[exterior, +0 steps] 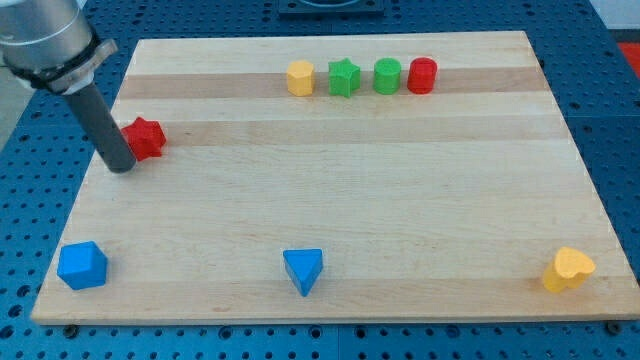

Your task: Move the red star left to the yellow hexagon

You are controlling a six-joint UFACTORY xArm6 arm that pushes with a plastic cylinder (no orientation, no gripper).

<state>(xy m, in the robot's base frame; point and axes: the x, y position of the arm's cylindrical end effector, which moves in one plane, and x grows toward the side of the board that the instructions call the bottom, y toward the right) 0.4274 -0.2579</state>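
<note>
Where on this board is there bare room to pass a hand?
Widest bare patch: mid-board, between the top row and blue triangle. Also between triangle and yellow heart. Crowded: the row of yellow hexagon, green star, green cylinder, red cylinder; my tip beside the red star.

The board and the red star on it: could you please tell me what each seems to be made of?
The board looks like pale wood with a smooth matt finish: lengthwise planks and faint grain show. The red star looks like painted wood or moulded plastic, uniformly coloured with a slight sheen; I cannot tell which. My tip sits just to the view's left of it.
</note>
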